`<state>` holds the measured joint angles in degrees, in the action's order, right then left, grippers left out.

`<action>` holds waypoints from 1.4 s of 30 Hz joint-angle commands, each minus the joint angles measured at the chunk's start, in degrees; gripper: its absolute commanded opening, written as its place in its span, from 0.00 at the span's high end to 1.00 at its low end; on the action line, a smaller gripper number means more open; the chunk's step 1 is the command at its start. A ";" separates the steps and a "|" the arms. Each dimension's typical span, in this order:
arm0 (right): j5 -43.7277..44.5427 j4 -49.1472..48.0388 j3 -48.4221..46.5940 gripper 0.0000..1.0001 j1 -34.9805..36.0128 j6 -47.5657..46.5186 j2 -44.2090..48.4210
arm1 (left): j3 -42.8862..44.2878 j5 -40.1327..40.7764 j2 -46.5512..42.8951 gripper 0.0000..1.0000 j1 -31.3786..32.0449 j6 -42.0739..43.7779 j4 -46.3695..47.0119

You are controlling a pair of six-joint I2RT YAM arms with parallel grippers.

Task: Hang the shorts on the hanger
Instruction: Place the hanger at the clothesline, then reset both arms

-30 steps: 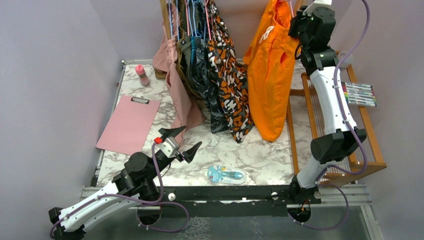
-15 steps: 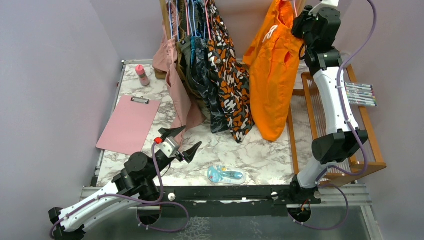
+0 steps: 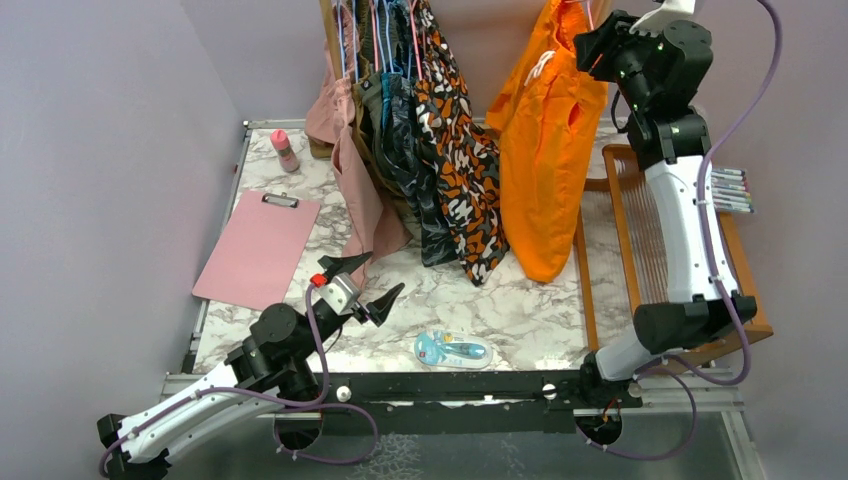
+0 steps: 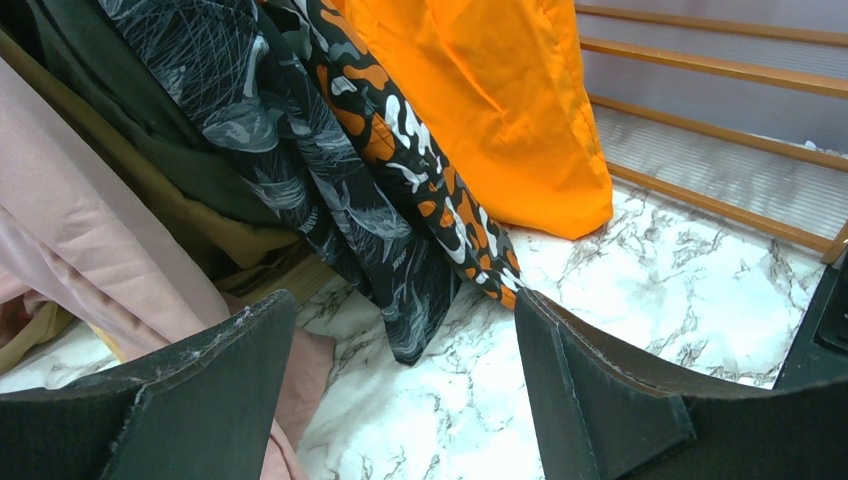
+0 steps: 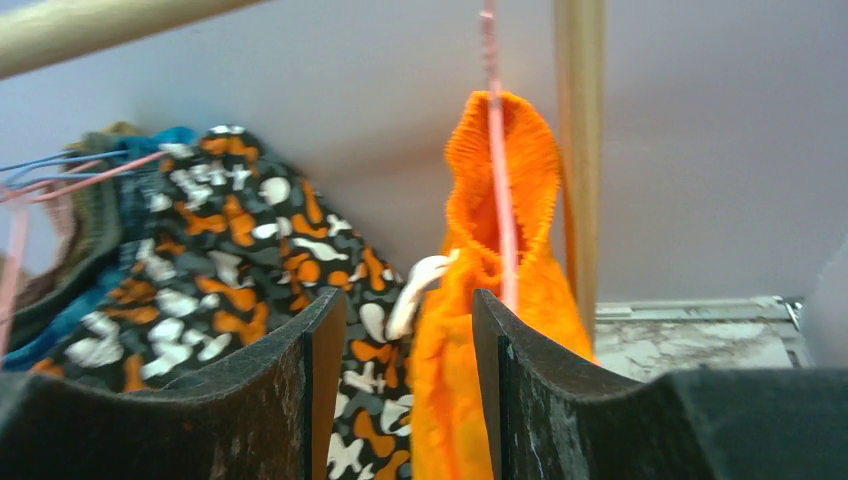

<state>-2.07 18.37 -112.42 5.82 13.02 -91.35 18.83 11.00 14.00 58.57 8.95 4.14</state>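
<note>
**Near:** left claw (image 4: pixel 402 300), low over the white marble counter (image 3: pixel 520 310), fingers spread wide and holding nothing. The plain bright orange fabric shorts (image 3: pixel 545 150) hang at its 1 o'clock, well apart.

**Far:** right claw (image 5: pixel 408 300), held high, fingers parted and pinching nothing; this arm is the nearer. At its 1 o'clock, just beyond, the waistband drapes the thin pink wire hanger (image 5: pixel 497 180), with the shorts' long axis running 12 to 6. Judged: placement essentially complete.

Bare marble surface (image 3: pixel 540 310) lies open ahead of the left tool (image 3: pixel 383 273), as far as the hanging patterned garment (image 3: pixel 460 170) and the shorts (image 3: pixel 545 150) (a blue packet (image 3: pixel 452 349) lies nearer the front edge). Up high, the right tool (image 5: pixel 407 300) faces the shorts, the hanger (image 5: pixel 497 150) and a wooden post (image 5: pixel 580 150) close ahead.
</note>
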 commanded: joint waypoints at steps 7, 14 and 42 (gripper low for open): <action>-2.55 5.83 -5.38 0.47 18.40 -6.29 2.47 | -0.28 1.80 2.99 0.17 -0.21 0.11 0.73; -2.28 2.91 -2.50 0.46 27.86 -6.09 -0.24 | -0.20 2.64 5.36 0.17 -0.40 0.41 0.62; 28.15 6.63 44.04 0.34 29.15 1.09 34.07 | 11.22 22.33 11.69 0.17 -0.47 -23.36 -21.91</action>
<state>14.83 20.23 -71.05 34.81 11.00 -57.60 29.26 28.80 23.79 58.43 -10.20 -15.00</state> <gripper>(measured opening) 0.643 0.833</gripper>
